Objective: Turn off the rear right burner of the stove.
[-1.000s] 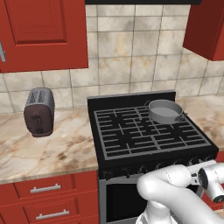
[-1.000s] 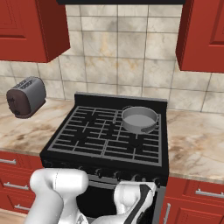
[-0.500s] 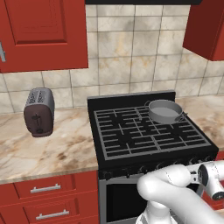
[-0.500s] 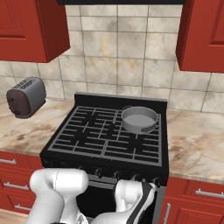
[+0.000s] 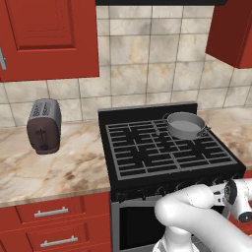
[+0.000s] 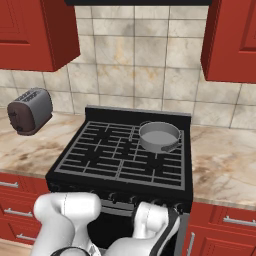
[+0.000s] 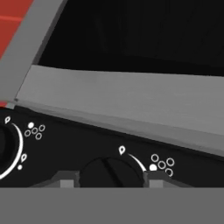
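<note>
Stood centre-right along the counter run: the stove, with the rear right burner in its back-right corner, under a grey pot. Hung low at the front panel's right end: the gripper, well in front of and below that burner. Straddled a round black knob, one fingertip on each side, touching or just beside its rim. Looked closed on the knob, directly ahead between the tips, its ridge running mostly up and down, tilted from upper left to lower right. Sat apart to the left: a second knob.
</note>
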Robot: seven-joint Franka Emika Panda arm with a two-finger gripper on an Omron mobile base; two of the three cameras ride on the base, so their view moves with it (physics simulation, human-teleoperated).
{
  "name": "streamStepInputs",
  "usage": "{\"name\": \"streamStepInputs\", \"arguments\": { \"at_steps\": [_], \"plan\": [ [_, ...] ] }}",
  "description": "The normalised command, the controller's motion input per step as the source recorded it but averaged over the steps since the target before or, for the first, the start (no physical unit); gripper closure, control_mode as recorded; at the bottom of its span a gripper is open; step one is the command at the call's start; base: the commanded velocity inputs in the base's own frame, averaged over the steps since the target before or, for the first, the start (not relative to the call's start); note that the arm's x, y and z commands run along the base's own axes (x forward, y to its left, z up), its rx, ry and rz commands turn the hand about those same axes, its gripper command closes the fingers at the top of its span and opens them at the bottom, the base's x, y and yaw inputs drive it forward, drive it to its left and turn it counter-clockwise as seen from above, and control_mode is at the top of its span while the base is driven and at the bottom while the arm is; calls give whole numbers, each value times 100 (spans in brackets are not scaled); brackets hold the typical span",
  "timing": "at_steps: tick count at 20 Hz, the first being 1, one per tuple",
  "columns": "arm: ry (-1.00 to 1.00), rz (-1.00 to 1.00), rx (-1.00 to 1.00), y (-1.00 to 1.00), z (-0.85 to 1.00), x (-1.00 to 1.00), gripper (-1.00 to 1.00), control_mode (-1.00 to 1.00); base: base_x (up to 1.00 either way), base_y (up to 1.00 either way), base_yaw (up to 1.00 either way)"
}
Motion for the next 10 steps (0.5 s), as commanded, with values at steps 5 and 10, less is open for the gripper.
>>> {"name": "streamStepInputs", "arguments": {
  "at_steps": [5,10],
  "plan": [
    [-2,-22,66,25,17,0,100,-100,0,0,0],
    [-9,-18,71,13,13,-10,100,-100,0,0,0]
  ]
}}
